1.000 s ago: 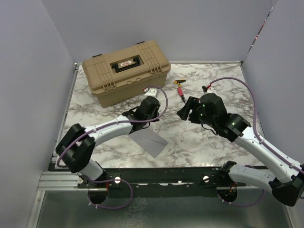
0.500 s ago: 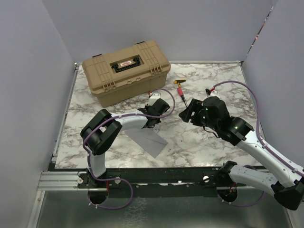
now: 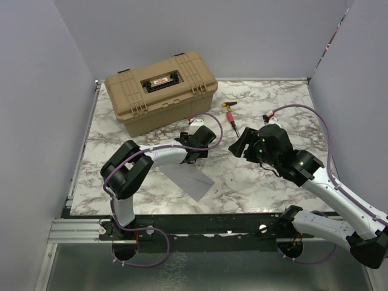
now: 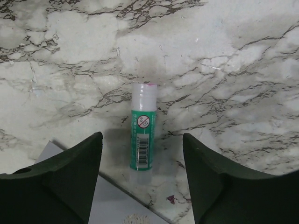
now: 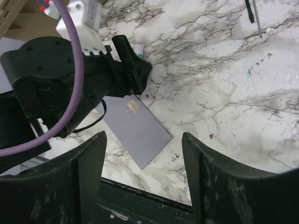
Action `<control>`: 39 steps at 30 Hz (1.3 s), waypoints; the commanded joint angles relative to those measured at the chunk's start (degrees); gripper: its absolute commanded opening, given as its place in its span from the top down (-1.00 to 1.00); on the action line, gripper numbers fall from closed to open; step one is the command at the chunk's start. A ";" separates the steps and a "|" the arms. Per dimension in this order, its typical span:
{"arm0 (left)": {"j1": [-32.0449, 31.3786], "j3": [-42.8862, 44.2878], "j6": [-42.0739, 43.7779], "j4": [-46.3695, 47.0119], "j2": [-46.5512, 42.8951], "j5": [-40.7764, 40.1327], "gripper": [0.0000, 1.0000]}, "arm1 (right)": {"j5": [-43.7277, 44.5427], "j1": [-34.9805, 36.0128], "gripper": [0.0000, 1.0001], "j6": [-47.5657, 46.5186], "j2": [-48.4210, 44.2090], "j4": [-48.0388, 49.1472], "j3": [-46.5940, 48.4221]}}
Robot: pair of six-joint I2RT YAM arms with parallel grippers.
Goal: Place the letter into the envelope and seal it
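The grey-lilac envelope [image 3: 193, 180] lies flat on the marble near the front edge, with a small gold patch on it [image 5: 132, 106]. Its corner shows under my left gripper [image 4: 112, 205]. The letter is out of view. My left gripper [image 4: 142, 136] hangs open just past the envelope's far edge [image 3: 205, 144]. A green-and-white glue stick [image 4: 142, 128] lies on the table between and ahead of its fingers, touching neither. My right gripper [image 5: 143, 137] is open and empty, raised to the right of the envelope [image 3: 237, 142] and facing it.
A tan hard case [image 3: 160, 91] stands at the back left. A small screwdriver [image 3: 231, 115] lies behind the grippers. The dark rail of the table's front edge [image 5: 140, 196] runs just beyond the envelope's near corner.
The left arm's elbow has swung inward and its wrist has shifted a little right. Its jaws have opened wide. The right arm has barely moved.
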 commanded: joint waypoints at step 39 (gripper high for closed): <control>-0.31 7.42 13.99 -36.22 -73.16 -24.95 -0.98 | 20.96 0.22 -0.71 -11.12 -8.16 -18.83 24.71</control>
